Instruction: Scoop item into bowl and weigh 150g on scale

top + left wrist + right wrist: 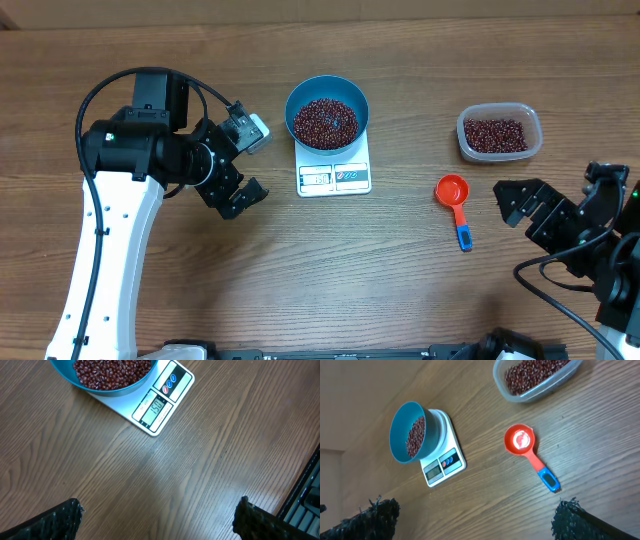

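Ahead of the wide-open left gripper (159, 509), well apart on the wooden table (225, 435), the blue bowl (399, 430) sits on the white scale (335, 178). It holds a level heap of small dark red-brown beans (325, 122), and the display reads 150. The right gripper (475, 506) is also spread wide and empty. Ahead of its jaws are a clear tub (500, 157) of more beans and, nearer, an empty red scoop (452, 190).

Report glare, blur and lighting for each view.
Overhead: even light, sharp throughout. Left wrist: pale glare on the table below the scale, display legible. Right wrist: scoop glows overexposed; near fingers dark and soft.
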{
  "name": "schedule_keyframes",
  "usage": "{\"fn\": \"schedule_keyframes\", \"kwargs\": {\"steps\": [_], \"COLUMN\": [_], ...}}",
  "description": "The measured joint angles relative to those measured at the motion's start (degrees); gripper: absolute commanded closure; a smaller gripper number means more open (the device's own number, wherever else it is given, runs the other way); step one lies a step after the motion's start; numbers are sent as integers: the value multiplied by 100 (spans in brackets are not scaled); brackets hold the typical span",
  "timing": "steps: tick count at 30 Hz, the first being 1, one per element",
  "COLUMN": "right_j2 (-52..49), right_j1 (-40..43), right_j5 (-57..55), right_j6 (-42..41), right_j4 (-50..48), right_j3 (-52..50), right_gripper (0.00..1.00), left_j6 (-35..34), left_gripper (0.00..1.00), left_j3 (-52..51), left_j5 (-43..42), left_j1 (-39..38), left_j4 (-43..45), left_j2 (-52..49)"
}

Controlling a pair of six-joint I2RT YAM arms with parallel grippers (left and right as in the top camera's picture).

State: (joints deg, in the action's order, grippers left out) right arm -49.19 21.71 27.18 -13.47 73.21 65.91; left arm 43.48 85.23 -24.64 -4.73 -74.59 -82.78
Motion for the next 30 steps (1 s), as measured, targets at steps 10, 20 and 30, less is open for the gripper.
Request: {"fn": "schedule_keyframes", "kwargs": {"steps": [10, 20, 30], "right_j2": [4, 448, 1930], "right_j1": [-291, -1812, -2406], "right_j5": [179, -385, -1274], "right_j6": [0, -2, -232], "right_j4": [96, -566, -2002], "right_j3": [0, -101, -1419], "right_gripper": [0, 0, 0], "left_j6": [0, 0, 0], "left_gripper": [0, 1, 0], "left_j3": [0, 0, 0], "left_j5": [0, 0, 2], "left_j1": [0, 0, 0], "left_j4": [2, 0, 4], "left_j2": [0, 0, 0]}}
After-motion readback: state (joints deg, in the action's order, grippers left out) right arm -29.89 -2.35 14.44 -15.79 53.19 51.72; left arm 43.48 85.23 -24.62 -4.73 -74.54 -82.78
